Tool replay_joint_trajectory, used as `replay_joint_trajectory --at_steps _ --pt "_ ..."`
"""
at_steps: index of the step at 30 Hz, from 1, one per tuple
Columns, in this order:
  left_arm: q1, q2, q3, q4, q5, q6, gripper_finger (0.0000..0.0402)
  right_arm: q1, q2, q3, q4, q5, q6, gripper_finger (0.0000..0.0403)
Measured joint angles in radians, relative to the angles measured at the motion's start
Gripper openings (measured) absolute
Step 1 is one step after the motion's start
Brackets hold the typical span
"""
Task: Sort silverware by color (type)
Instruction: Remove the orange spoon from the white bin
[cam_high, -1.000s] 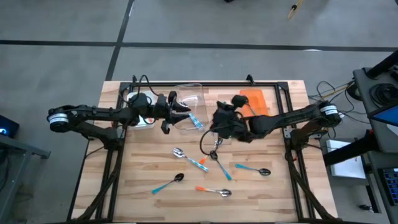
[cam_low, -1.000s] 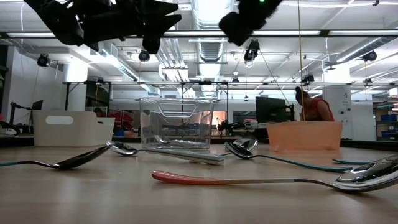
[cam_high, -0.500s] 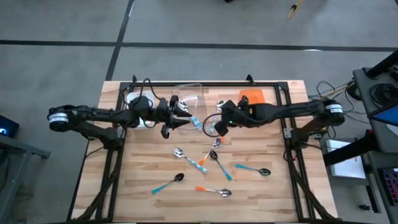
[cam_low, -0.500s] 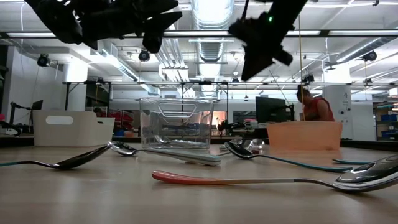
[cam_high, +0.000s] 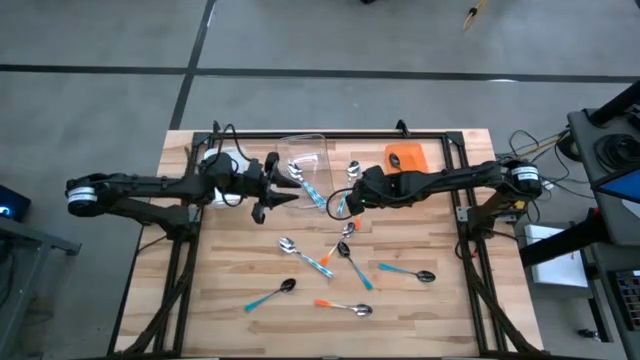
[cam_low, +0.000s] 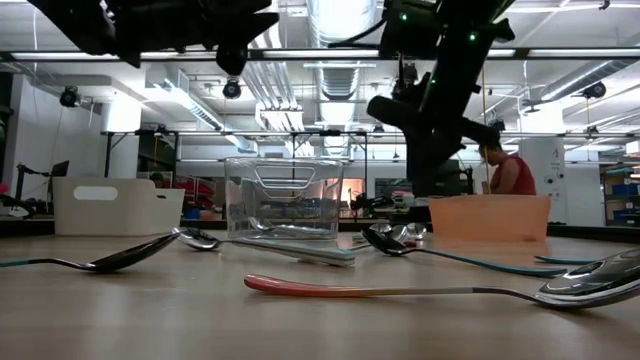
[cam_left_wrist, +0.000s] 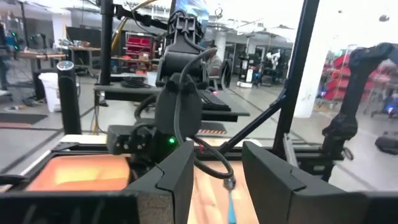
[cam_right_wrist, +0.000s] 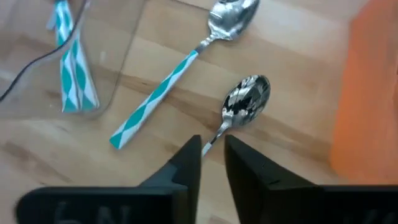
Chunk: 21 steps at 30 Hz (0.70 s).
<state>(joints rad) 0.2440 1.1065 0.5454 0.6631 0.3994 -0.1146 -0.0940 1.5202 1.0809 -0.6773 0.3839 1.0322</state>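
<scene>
Along the front of the bench (cam_high: 440, 310) lie an orange-handled spoon (cam_high: 343, 306) and two teal-handled spoons (cam_high: 268, 294), with a crossed cluster (cam_high: 335, 250) just behind them at mid-bench.

Past those, the right end effector (cam_high: 343, 203) hangs between the clear bin (cam_high: 320, 145) and the orange bin (cam_high: 410, 160). In its wrist view the neck of a silver-bowled spoon (cam_right_wrist: 247, 97) runs in at its tip, but I cannot tell whether it grips that spoon or has let go; the handle colour is hidden. A striped teal spoon (cam_right_wrist: 186, 65) lies just beside it.

The spoon probably belongs in one of the two bins. It should clear a rim before release, and the neighbouring spoon should not be nudged.

Opposite, the left end effector (cam_high: 282, 192) waits released and empty beside the clear bin, close enough to crowd the approach. The white bin (cam_low: 115, 205) stands farther left.
</scene>
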Motion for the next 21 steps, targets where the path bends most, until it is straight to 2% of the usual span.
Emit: replay_joint_trajectory --at_steps 6,10,15,21 --pt "0.000 -0.112 0.000 -0.164 -0.072 0.122 0.0118 -0.001 0.056 0.005 0.003 -0.012 0.123 0.0140" --pt "0.000 -0.178 0.000 -0.265 -0.106 0.182 0.0118 0.000 0.110 0.006 0.007 -0.025 0.196 0.0167" --pt "0.000 -0.232 0.000 -0.345 -0.113 0.215 0.0118 -0.008 0.167 0.007 0.011 -0.022 0.252 0.0175" --pt "0.000 -0.246 0.000 -0.376 -0.113 0.236 0.0118 -0.028 0.245 0.008 0.019 -0.017 0.279 0.0159"
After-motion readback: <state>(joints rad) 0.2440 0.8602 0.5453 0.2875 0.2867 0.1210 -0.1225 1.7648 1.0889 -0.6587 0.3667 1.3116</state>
